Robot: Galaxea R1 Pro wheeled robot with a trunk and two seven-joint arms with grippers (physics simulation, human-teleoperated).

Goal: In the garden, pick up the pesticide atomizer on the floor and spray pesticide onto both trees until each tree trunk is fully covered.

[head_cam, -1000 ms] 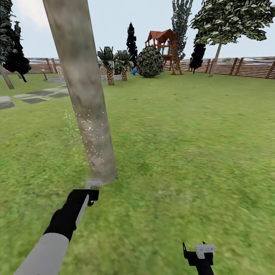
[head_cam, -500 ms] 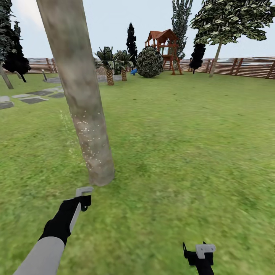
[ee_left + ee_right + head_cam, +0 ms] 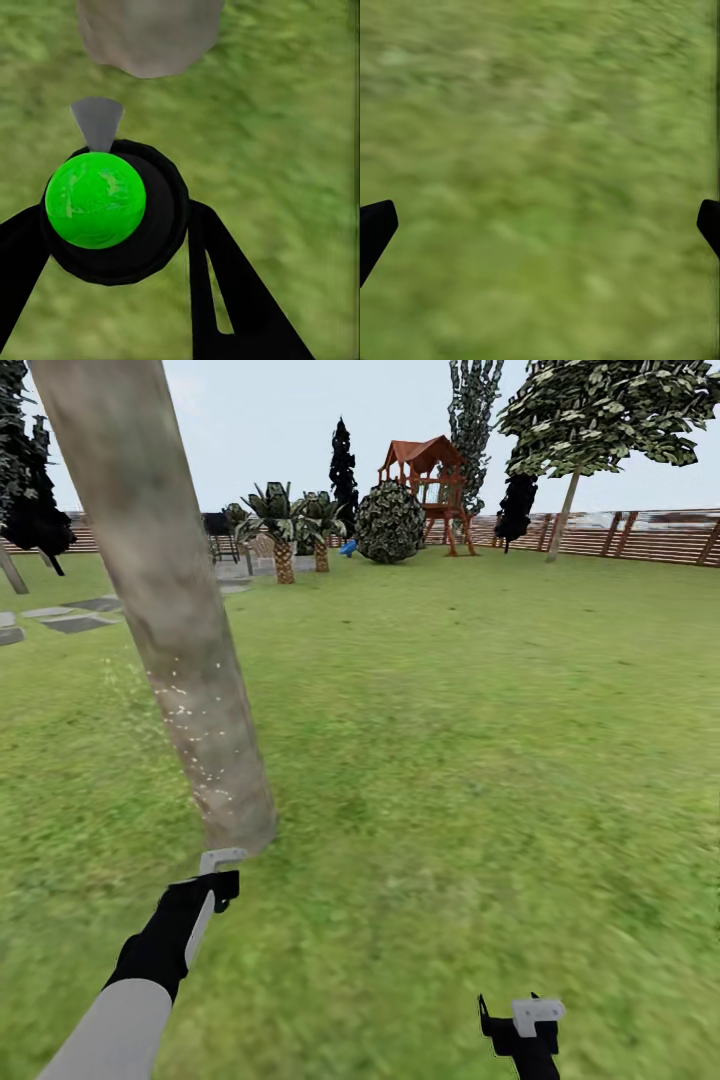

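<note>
A thick, leaning grey-brown tree trunk [image 3: 165,650] rises at the left of the head view, and its base [image 3: 150,34] also appears in the left wrist view. Whitish pesticide specks [image 3: 195,745] dot its lower part and drift over the grass to its left. My left gripper [image 3: 205,895] is shut on the pesticide atomizer [image 3: 96,199], a black body with a green round cap. The atomizer's grey nozzle [image 3: 220,858] points at the trunk's foot from just short of it. My right gripper [image 3: 522,1025] hangs open over bare grass [image 3: 540,150] at the lower right. A second leaning tree [image 3: 563,510] stands far off by the fence.
Grey stepping stones [image 3: 75,622] lie at the far left. Short palms [image 3: 285,545], a round dark bush [image 3: 392,522] and a red wooden play tower [image 3: 428,485] stand at the back. A brown slat fence [image 3: 640,535] rings the lawn. Open grass [image 3: 480,740] spreads to the right.
The whole view has shifted, so the trunk now sits further left in the picture. My left gripper with the atomizer has drawn back a little from the trunk's base. The right gripper is unchanged.
</note>
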